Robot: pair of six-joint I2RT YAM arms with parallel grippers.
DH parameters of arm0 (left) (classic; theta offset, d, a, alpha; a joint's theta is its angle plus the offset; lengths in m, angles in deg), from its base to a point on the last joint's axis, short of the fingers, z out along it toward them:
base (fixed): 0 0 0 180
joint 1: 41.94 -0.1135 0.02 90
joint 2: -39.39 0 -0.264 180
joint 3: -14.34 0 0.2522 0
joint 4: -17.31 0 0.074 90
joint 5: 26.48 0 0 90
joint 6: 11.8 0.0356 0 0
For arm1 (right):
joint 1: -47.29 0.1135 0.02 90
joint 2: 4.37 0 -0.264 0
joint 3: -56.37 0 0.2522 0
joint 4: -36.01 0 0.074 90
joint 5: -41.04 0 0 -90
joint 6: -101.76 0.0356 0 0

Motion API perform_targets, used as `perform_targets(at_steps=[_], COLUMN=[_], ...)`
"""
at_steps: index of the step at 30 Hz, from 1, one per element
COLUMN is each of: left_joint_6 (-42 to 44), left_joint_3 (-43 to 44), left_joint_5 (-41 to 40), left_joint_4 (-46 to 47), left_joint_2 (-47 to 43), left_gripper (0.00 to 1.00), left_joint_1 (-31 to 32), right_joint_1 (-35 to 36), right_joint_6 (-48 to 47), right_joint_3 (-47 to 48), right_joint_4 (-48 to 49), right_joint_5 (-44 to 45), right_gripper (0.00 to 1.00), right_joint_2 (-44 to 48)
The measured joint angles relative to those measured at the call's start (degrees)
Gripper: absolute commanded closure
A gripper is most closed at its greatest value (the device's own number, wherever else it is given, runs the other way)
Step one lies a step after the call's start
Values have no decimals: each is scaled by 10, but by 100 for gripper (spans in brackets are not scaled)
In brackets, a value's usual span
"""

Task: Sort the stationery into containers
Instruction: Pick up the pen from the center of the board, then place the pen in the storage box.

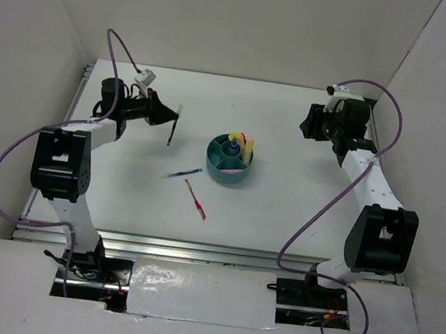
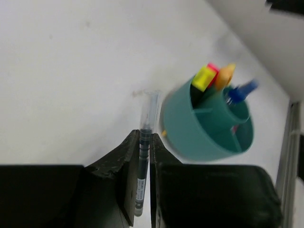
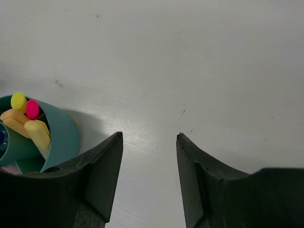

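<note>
Left gripper (image 2: 145,142): closed on the dark pen (image 2: 146,124), pinched across the barrel, with the clear end poking out ahead of the fingertips.
Pen's place: in the left hand, over the table (image 1: 282,217). I cannot tell whether its far end is clear of the surface.
Organiser (image 2: 190,133): ahead of the left hand and to its right, near but apart.
Step in hand: carrying the pen to the organiser, by my reading.
Doing it well: bring the hand over an open compartment and tip the pen nearer upright. Lower it until the leading end is inside the wall, then release — let go flat across the rim, a thin pen would likely roll off. Keep clear of the markers already standing.
Organiser contents: yellow marker (image 2: 204,77), pink marker (image 2: 214,68) and orange marker (image 2: 224,76) stand bunched on one side, with a blue-capped item (image 2: 242,90) beside them. Its exact compartment is unclear.
Right gripper (image 3: 148,137): jaws apart with nothing between them — the organiser sits off to its left.
Left to sort: blue pen (image 1: 183,173) and red pen (image 1: 195,199) lie on the table, right of the left hand and nearer the bases.
</note>
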Motion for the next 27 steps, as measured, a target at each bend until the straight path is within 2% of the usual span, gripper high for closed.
perform_targets(at_steps=[1, 4, 8, 16, 27], left_joint_6=[-75, -219, -309, -368, -380], left_joint_3=[-19, -55, -86, -101, -132], left_joint_5=[-3, -30, -83, -169, -199], left_joint_4=[87, 246, 349, 461, 478], left_joint_2=[-5, -13, -38, -64, -55], left_gripper=[100, 100, 100, 100, 100], left_joint_1=[2, 15, 50, 120, 159], right_joint_1=[0, 0, 0, 0, 0], right_joint_6=[0, 0, 0, 0, 0], right_joint_3=[0, 0, 0, 15, 16], right_joint_4=[0, 0, -5, -29, -30], right_joint_5=[1, 2, 5, 8, 12], right_gripper=[44, 44, 44, 44, 43], right_joint_2=[2, 5, 5, 5, 9])
